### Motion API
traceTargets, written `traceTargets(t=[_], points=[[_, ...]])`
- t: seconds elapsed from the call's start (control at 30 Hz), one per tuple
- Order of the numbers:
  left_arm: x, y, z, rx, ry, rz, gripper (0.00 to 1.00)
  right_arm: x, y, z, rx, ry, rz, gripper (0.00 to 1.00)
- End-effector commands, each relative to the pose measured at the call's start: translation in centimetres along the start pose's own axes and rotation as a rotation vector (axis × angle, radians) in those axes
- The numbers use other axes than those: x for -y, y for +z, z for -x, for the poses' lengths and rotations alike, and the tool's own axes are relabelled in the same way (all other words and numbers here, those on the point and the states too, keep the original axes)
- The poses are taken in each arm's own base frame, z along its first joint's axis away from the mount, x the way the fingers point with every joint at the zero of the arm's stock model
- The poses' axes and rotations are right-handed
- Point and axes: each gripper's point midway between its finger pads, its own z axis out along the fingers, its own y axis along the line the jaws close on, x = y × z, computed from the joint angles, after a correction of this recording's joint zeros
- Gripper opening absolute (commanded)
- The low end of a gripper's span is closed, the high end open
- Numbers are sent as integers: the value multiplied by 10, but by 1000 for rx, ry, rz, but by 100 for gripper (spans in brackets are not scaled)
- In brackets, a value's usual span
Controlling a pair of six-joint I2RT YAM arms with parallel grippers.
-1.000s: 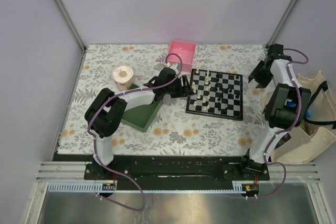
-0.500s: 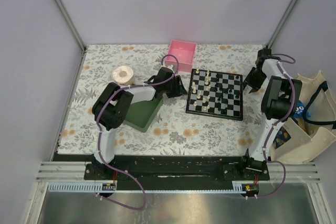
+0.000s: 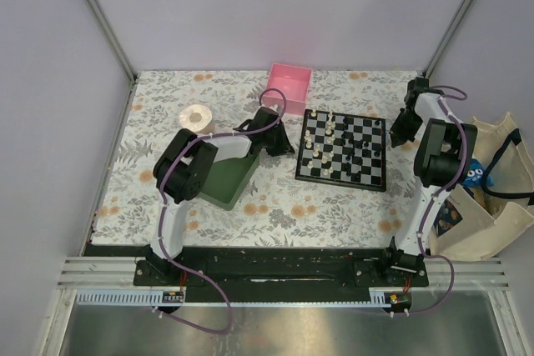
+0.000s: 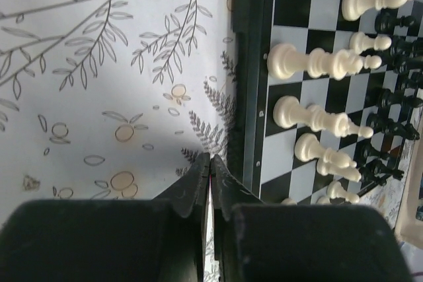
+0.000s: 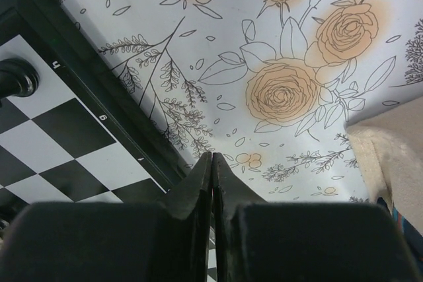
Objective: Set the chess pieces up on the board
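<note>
1. Both pincers closed since the earlier frame. The left gripper (image 4: 210, 163) was pressed shut, empty, just beside the board's (image 3: 340, 183) left rim. The right gripper (image 5: 211, 160) was likewise shut and empty at its right rim.
2. Either tip might have nudged the board and toppled the pieces (image 4: 310, 64) standing on it.
3. Counted: one board, one tray (image 3: 219, 193), one box (image 3: 290, 81). The pieces overlapped too much to count.

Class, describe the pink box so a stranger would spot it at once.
Start at the flowered table and find the chequered board. Just beyond its far left corner sits the pink box. It alone is pink; the green tray, also square, lies left of the board.
</note>
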Motion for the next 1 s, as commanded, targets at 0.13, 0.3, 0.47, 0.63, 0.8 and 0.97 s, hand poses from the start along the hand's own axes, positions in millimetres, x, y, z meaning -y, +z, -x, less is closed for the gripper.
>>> traceTargets(t=[0.13,0.3,0.47,0.63,0.8,0.97], points=[[3,11,4,-44,-4,21,0,-6,-7,5,-29,-41,1,3],[4,11,-3,-79,-8,16,0,-15,-10,-9,-115,-99,30,4],[4,7,-7,-92,-4,15,0,-21,-12,-30,-180,-127,47,4],[4,-1,-9,-88,0,9,0,-28,-17,-45,-184,-131,70,4],[7,-8,-9,-85,6,-3,0,-31,-15,-60,-198,-152,101,5],[8,-16,-8,-67,14,-1,0,-31,-10,-68,-217,-137,104,5]])
